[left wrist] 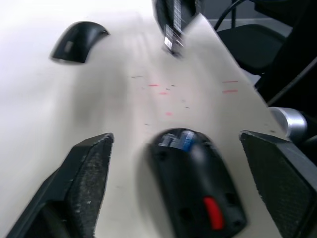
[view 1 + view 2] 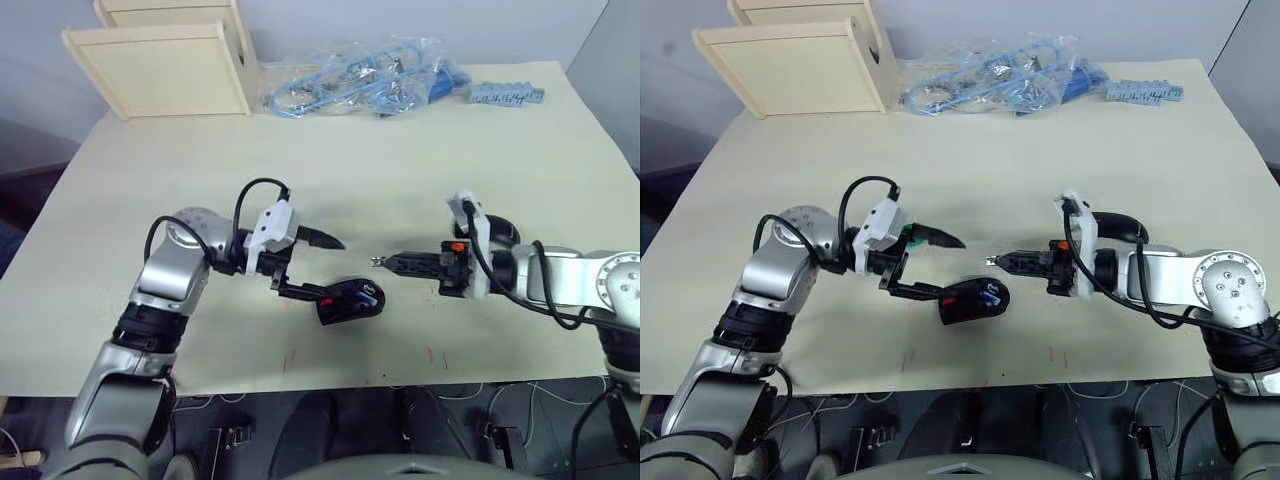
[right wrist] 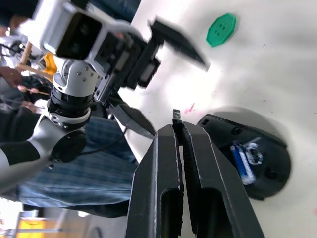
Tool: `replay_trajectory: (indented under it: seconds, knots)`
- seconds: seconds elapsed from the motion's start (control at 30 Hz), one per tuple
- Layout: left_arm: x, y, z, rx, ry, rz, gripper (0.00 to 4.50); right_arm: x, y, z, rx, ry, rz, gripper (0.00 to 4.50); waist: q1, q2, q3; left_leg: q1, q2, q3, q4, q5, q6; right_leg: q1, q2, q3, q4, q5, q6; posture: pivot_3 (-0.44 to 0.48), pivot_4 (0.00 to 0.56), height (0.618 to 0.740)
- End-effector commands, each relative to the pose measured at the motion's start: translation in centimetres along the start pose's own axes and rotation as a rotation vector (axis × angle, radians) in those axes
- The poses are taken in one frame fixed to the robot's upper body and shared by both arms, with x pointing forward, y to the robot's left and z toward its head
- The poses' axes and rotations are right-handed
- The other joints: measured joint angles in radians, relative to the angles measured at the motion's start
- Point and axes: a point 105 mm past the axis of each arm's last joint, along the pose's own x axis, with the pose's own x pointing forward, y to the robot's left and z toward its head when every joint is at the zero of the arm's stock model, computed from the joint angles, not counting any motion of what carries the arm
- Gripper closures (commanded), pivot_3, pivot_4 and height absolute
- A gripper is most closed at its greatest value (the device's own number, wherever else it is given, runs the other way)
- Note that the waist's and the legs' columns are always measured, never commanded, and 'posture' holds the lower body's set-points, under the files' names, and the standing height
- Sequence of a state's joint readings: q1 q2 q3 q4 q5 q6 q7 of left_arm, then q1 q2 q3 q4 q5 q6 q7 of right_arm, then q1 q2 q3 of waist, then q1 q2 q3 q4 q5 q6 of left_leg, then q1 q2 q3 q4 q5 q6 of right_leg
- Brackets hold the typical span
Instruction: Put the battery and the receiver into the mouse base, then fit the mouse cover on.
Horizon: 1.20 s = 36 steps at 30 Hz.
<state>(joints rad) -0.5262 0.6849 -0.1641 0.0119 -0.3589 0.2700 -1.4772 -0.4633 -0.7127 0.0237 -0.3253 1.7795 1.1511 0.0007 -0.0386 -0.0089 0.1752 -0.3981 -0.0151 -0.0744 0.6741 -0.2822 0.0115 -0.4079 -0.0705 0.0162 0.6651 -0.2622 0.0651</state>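
Closest to the head camera sits the black oval mouse base with its red patch, lying on the pale table near the front edge, and the left gripper straddles its rear with both black fingers spread wide, one finger low beside the shell and one raised above, likely placed to steady it. Facing it across a gap, the right gripper points its tips at the base, pinched narrow on a tiny dark sliver, which I judge to be the receiver. Over to the left wrist view now: the base lies between the two wide pads, not clearly touched, and a slim silver-and-blue battery already rests in its far end, while the plain glossy black curved mouse cover waits well apart on the table, set aside for the last step. Right wrist view: the closed fingers carry that sliver well above the table, off to the side of the open base, the battery visible inside, and a green round disc lies beyond.
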Motion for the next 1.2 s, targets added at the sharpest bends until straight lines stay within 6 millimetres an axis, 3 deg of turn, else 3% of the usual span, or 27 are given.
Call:
replay_trajectory:
  seconds: [0.03, 0.43, 0.9, 1.2]
  knots:
    - [-0.4, -0.6, 0.6, 0.029, -0.018, 0.028, 0.08, -1.4, 0.5, 0.3, -0.186, -0.045, 0.001, 4.50, 0.002, 0.000, 0.000, 0.000, 0.000, 0.000, 0.000, 0.000, 0.000, 0.000, 0.000, 0.000, 0.000, 0.000, 0.000, 0.000, 0.150, 0.740]
    - [2.0, -2.3, -1.6, -0.009, 0.022, 0.139, 0.08, -5.1, -0.8, -3.8, -0.714, -0.103, 0.064, 4.50, 0.009, 0.000, 0.000, 0.001, -0.001, 0.001, 0.003, 0.000, 0.000, 0.000, 0.000, 0.001, 0.002, 0.000, 0.001, 0.000, 0.150, 0.740]
    - [3.5, -1.3, -3.4, -0.046, 0.076, 0.282, 0.08, -5.6, -1.5, -4.0, -0.799, -0.135, 0.075, 4.50, 0.022, -0.001, 0.000, 0.008, 0.000, 0.001, 0.010, 0.000, 0.000, 0.004, 0.001, 0.003, 0.013, 0.001, 0.000, 0.000, 0.150, 0.740]
    - [4.5, -1.3, -4.2, -0.094, 0.069, 0.262, 0.08, -5.6, -1.7, -3.8, -0.805, -0.141, 0.059, 4.50, 0.026, -0.001, 0.000, 0.008, -0.001, 0.001, 0.010, 0.000, 0.000, 0.004, 0.001, 0.002, 0.013, 0.001, 0.000, 0.000, 0.150, 0.740]
